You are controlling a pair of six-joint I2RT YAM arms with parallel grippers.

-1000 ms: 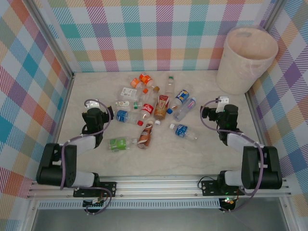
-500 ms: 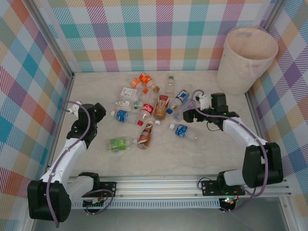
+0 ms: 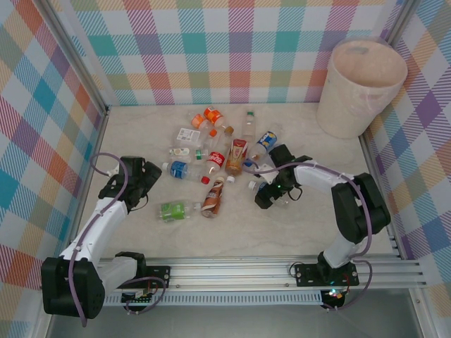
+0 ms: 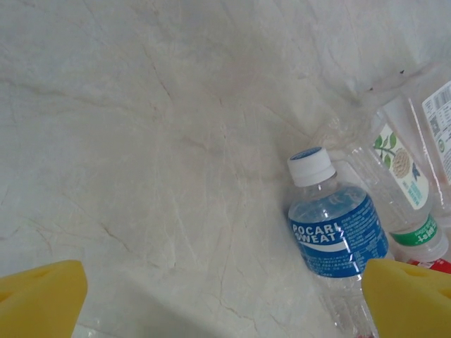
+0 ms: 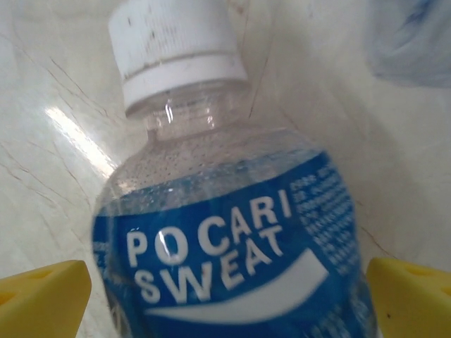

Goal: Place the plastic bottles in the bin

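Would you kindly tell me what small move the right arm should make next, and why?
Probably close the right claw on the Pocari Sweat bottle. Its yellow fingers stand open on either side of the blue label, with the bottle centred between them, so a grasp seems ready before carrying it to the bin.

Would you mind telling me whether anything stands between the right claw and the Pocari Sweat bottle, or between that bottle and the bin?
Nothing visible does. The open right claw straddles the Pocari Sweat bottle with no object between. Toward the bin lies bare table; only the bin's tall wall must be cleared.
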